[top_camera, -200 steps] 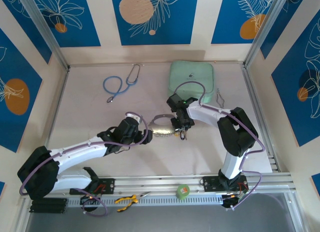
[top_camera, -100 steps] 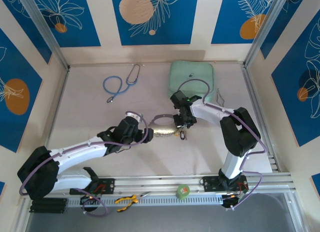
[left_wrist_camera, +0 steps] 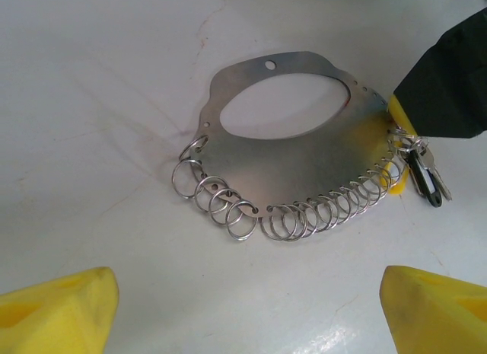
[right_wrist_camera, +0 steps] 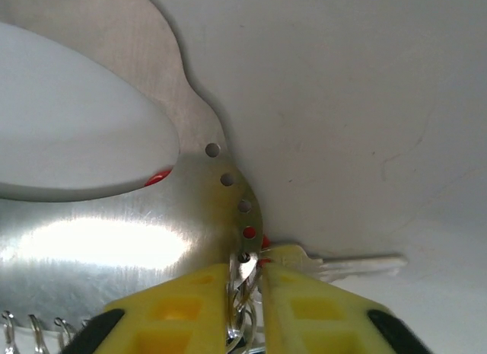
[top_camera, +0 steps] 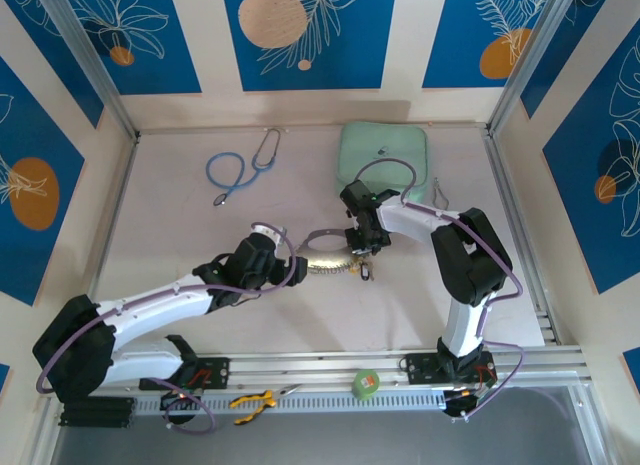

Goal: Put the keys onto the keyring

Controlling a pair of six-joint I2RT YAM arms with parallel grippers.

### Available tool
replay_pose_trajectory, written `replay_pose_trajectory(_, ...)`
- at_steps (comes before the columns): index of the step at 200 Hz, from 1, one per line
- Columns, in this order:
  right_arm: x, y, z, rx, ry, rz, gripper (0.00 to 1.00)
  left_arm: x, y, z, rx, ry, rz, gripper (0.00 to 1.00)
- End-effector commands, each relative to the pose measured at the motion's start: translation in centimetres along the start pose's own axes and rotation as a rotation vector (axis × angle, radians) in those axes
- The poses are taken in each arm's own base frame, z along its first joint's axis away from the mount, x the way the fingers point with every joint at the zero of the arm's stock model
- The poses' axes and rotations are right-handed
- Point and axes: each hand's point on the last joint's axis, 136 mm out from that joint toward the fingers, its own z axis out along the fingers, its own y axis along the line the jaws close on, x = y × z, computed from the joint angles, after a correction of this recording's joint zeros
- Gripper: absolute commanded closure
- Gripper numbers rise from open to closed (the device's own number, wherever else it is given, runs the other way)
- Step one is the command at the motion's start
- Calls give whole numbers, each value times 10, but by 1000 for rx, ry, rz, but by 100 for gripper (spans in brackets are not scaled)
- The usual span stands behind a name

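Now pinching a thin silvery split ring (right_wrist_camera: 242,264) with the right gripper (right_wrist_camera: 245,282), fingers all but together on it, hard against the row of holes (right_wrist_camera: 228,179) at the right end of the keyring (left_wrist_camera: 293,160). Holding the left gripper (left_wrist_camera: 247,304) spread wide, hovering just short of the keyring's near edge and touching nothing. Working on a keyring lying loose and flat on the table (left_wrist_camera: 99,80) between the two arms: a metal plate with an oval cut-out and a fringe of small rings (left_wrist_camera: 304,217), the keys (left_wrist_camera: 422,177) bunched at its right end beside the pinching fingers.

Risking, most of all, shoving the whole plate along instead of threading it, with no hold on it anywhere and so inviting a slide or pivot under any sideways pressure from the right. Risking also losing the split ring, judging by the sliver of metal sitting between the pads, and, with a small twist, letting it spring free and dropping the keys beside the plate. Possibly landing on the wrong hole too, given neighbours crowding so close. Not managing to tell a ring already passing through a hole from one merely resting against the edge. Probably calling for closing the left fingers on the plate first.
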Motion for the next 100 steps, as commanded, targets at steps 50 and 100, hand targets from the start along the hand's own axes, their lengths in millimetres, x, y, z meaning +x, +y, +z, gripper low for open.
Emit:
replay_pose_trajectory(50, -9, 23, -33, -109, -26, 9, 100, -28, -34, -18, 128, -128, 322, 12)
replay_pose_trajectory(100, -6, 61, -87, -284, -54, 30, 100, -14, -62, -24, 257, -256, 797, 12)
